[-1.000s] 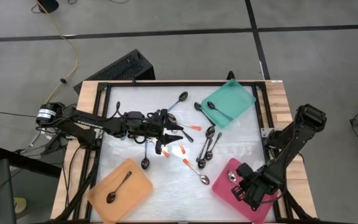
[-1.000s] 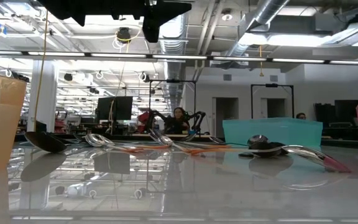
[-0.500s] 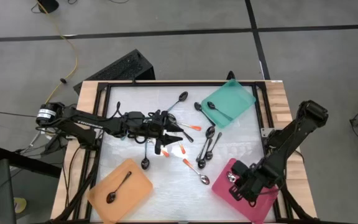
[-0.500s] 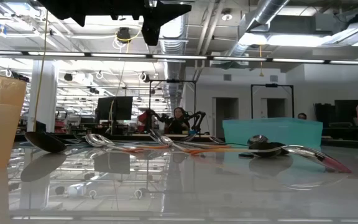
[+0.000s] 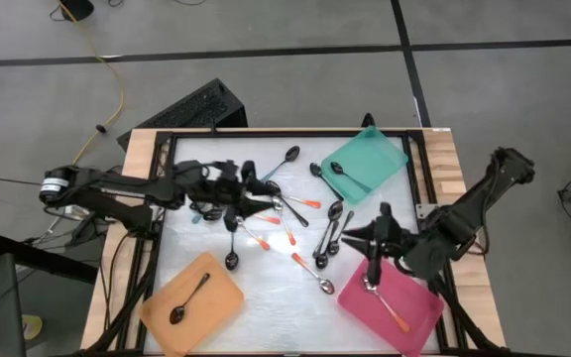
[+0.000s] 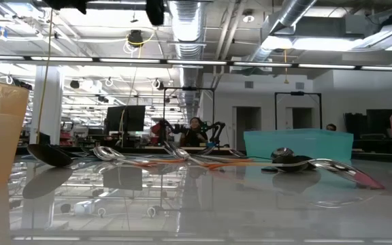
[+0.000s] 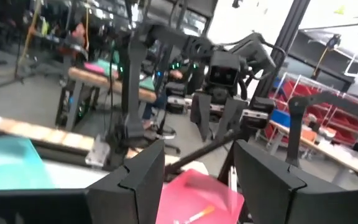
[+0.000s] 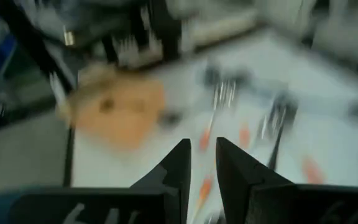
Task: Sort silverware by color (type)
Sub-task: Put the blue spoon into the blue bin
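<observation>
I read the flat pink tray point(image 5: 409, 302) at the bench's point(image 5: 266, 293) near right corner as the orange-handled bin: one orange-handled metal spoon point(image 5: 385, 300) lies in it. My right end effector point(image 5: 350, 236) hovers just beyond it, fingers narrow, empty. Left end effector point(image 5: 278, 210), part open, hangs over the loose spoons mid-bench. The right wrist view is too smeared to sort spoons by handle.

right hand point(image 5: 362, 238) off pink tray point(image 5: 419, 315), left hand point(image 5: 258, 203) raised
</observation>
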### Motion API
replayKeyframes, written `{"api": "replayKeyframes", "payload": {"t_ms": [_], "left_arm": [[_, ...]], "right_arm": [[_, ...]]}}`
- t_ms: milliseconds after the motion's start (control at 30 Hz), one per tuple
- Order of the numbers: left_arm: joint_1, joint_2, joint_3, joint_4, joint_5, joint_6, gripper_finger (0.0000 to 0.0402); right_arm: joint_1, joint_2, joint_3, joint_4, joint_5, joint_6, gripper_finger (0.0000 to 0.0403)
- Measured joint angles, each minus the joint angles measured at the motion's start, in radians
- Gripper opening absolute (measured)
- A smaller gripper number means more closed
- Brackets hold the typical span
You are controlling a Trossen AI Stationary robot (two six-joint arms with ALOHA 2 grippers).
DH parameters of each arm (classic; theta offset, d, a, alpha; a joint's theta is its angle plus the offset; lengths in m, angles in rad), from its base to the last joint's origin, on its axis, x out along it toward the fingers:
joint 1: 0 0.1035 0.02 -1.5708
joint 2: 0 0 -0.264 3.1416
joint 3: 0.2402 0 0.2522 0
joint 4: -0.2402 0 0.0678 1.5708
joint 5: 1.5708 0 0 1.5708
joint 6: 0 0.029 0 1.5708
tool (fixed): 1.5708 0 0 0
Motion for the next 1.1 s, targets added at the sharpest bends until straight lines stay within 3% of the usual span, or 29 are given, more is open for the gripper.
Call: {"api": "replayKeyframes", "payload": {"t_ms": [133,267,433,600,900,1100], "left_arm": [[0.017,-0.106,0.001,-0.092,-0.004,0.046,0.0177],[0.039,-0.238,0.001,-0.238,-0.048,0.097,0.0177],[0.045,-0.38,0.001,-0.389,-0.155,0.143,0.0177],[0.045,-0.473,0.001,-0.466,-0.163,0.192,0.0177],[0.045,-0.525,0.001,-0.55,-0.158,0.255,0.0177],[0.045,-0.525,0.0,-0.601,-0.157,0.259,0.0177]], "right_arm": [[-0.038,-0.024,0.001,0.122,0.017,-0.285,0.0084],[-0.094,-0.072,0.0,0.13,-0.043,-0.427,0.0084],[-0.166,-0.152,0.0,0.163,-0.198,-0.566,0.0084],[-0.246,-0.217,0.0,0.2,-0.379,-0.737,0.0084],[-0.457,-0.243,-0.006,0.168,-0.588,-0.773,0.0081],[-0.584,-0.275,-0.15,0.272,-0.791,-0.764,0.0081]]}}
